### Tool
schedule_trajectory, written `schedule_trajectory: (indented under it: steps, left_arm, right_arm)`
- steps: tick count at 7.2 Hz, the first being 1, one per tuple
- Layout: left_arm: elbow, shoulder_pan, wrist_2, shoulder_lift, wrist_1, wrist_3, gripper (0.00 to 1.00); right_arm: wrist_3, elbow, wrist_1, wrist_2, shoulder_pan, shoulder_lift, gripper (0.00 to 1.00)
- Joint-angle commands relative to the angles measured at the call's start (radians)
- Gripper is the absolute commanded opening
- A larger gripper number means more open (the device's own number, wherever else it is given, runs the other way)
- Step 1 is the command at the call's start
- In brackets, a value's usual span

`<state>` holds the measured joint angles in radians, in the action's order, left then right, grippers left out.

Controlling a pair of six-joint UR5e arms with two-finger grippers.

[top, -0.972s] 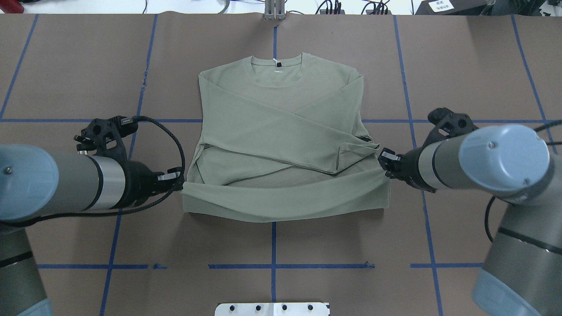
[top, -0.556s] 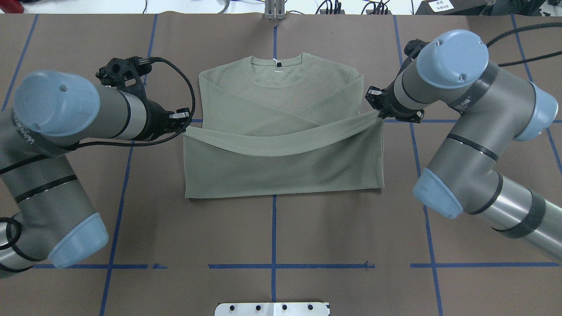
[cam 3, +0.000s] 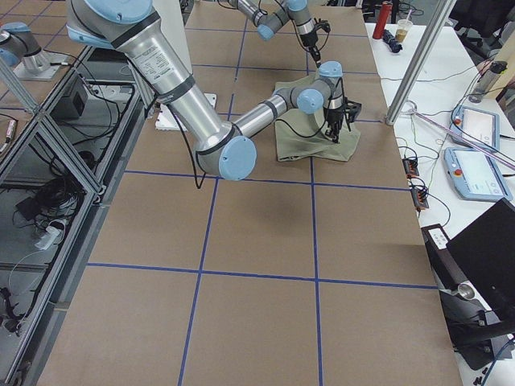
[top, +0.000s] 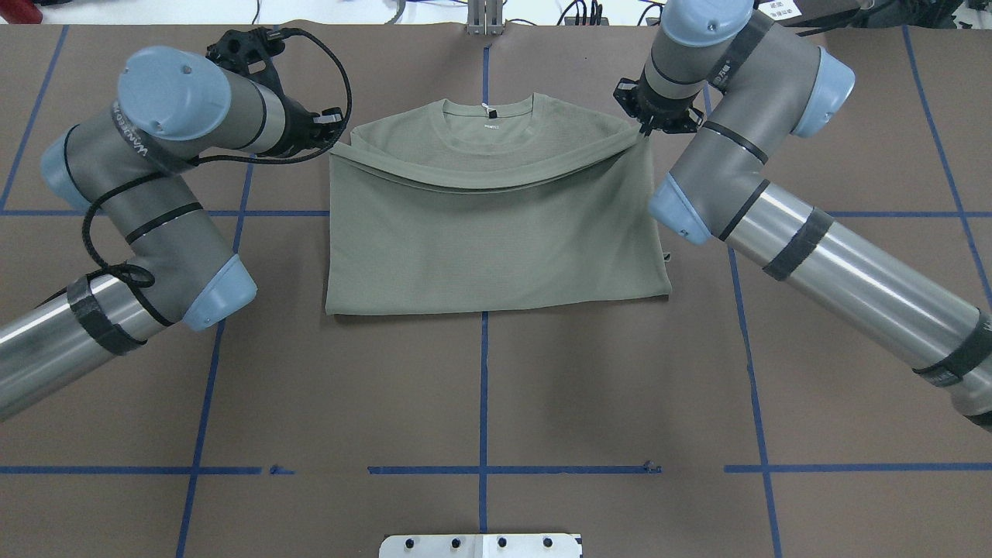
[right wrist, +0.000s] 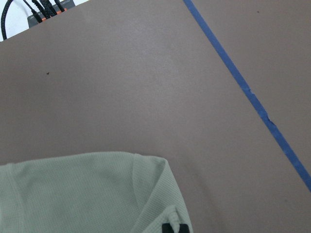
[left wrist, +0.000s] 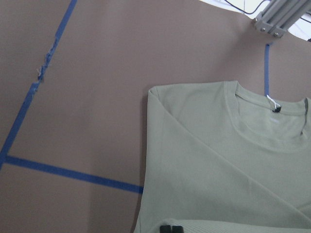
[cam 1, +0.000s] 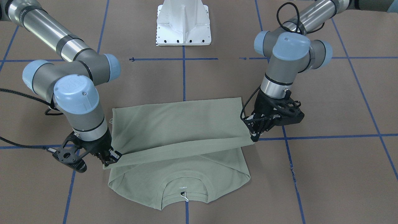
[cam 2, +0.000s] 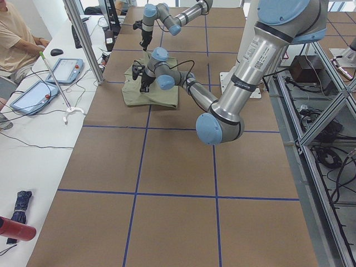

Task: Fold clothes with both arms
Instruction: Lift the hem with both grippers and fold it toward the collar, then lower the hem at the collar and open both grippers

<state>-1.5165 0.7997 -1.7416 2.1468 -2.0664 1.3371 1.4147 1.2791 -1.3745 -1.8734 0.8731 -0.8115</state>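
shirt (top: 496, 248): on desk (top: 480, 387), lower half folded up over the body, hem (top: 488, 184) sagging just short of collar (top: 488, 122) | left claw (top: 335, 141): pinching hem corner, raised, left of collar | right claw (top: 643, 130): pinching other hem corner, raised, right of collar | neck label (top: 490, 113): at collar, uncovered
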Motion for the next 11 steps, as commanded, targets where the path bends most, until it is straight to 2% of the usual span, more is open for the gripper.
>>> schedule_trajectory:
  steps: [1,4,6,11]
  left_arm:
    - [0.137,0.019,0.013,0.030,-0.101,-0.013,0.00]
    - [0.188,0.019,0.053,0.039,-0.120,-0.039,0.00]
    - [0.208,0.019,0.056,0.039,-0.150,-0.058,0.00]
    - [0.265,0.019,0.057,0.090,-0.149,-0.062,0.00]
  right_arm:
    - [-0.003,-0.107,0.052,-0.009,0.007,0.044,0.00]
    - [-0.008,-0.162,0.054,0.000,0.006,0.061,0.00]
    - [-0.008,-0.181,0.119,0.005,-0.003,0.042,0.00]
    - [-0.013,-0.182,0.124,0.007,-0.006,0.008,0.00]
